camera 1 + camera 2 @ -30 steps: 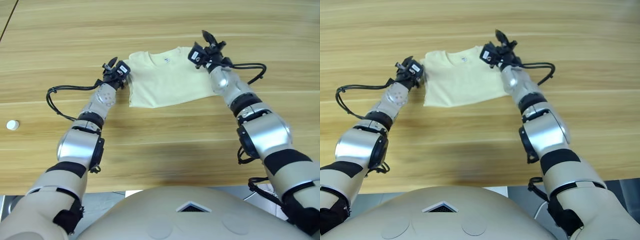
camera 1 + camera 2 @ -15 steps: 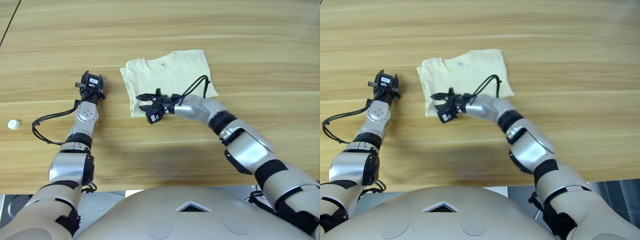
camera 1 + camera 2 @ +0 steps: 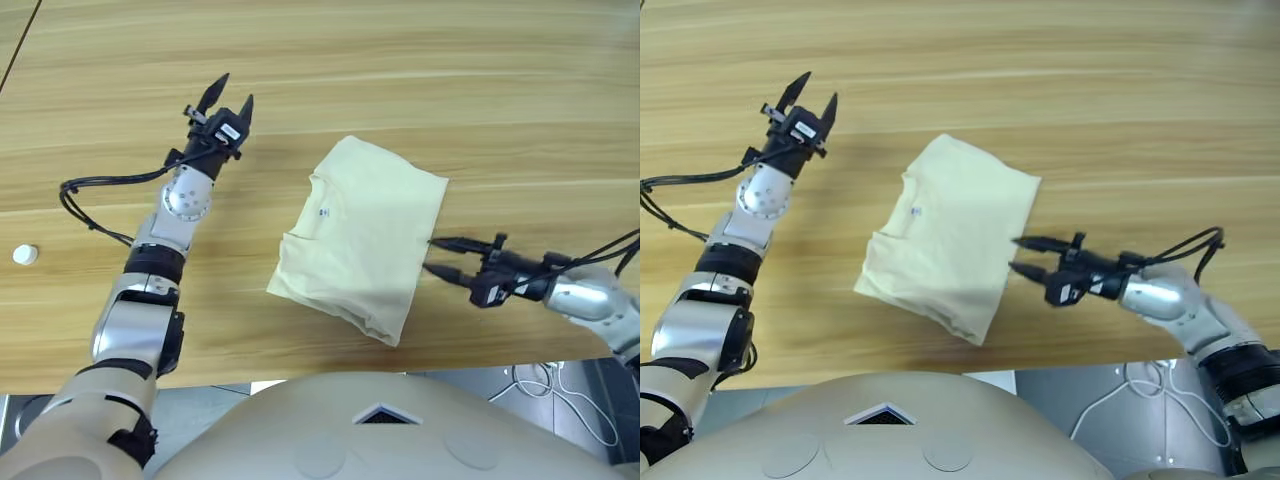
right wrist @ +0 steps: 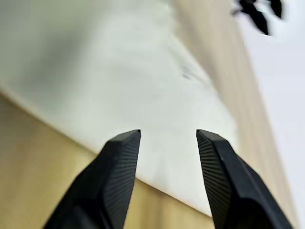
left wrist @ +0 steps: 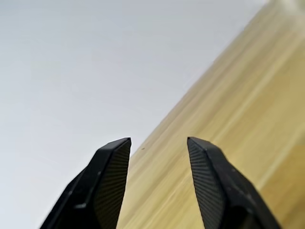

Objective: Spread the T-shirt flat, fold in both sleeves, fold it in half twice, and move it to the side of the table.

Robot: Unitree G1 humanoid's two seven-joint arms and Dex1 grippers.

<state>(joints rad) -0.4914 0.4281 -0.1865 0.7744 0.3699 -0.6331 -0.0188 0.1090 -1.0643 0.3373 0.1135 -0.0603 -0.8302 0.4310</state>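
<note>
Honestly, the right gripper sits with jaws open just beside the folded T-shirt, near the front of the worktop. It looks soft, light and floppy, so I'd pinch all layers at that edge. The left gripper is farther off, jaws open too.

I count one T-shirt, one small white cap far left, one worktop, and two claws: left claw, right claw.

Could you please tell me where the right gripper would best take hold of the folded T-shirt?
Probably the straight edge of the T-shirt on the robot's right, coming in low from that side. The shirt lies flat on the table, so only an edge can be pinched, and the open right gripper points at that one.
</note>
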